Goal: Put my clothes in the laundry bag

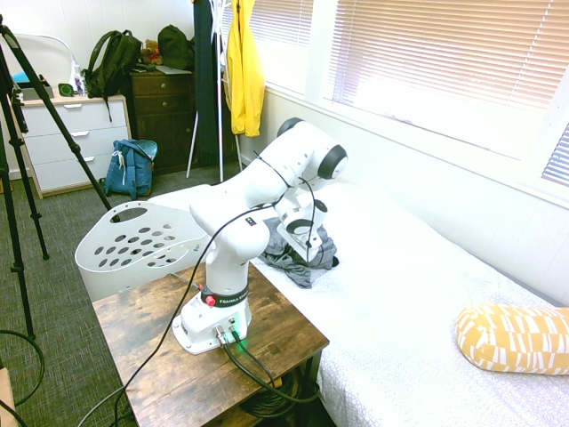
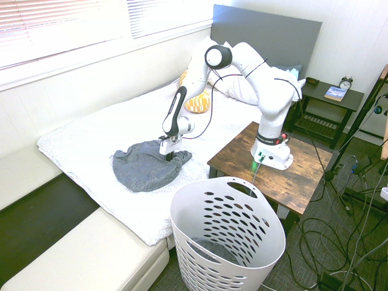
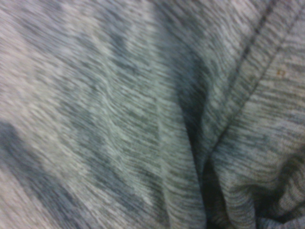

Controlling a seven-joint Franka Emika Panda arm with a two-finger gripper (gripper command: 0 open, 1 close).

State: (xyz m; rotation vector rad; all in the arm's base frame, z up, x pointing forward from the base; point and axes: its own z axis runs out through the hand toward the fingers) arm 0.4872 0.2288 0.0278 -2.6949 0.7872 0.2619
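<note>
- The gripper points steeply down at the near edge of the grey heathered garment, its jaws pinched together on a fold of the fabric — the cloth rises in a small peak right under the fingers
- The garment lies crumpled on the white bedspread, near the corner of the bed closest to the wooden side table; most of it rests flat on the cover
- In the first exterior view the same garment shows as a dark bunch just beyond the arm's wrist, partly hidden by it
- The wrist view is filled with the blurred grey-blue knit, with a seam running slantwise and a deep crease beside it
- The white laundry basket stands upright on the floor, just beside the bed's corner and the side table, well apart from the garment — something dark lies at its bottom
- A yellow patterned pillow lies further up the bed
</note>
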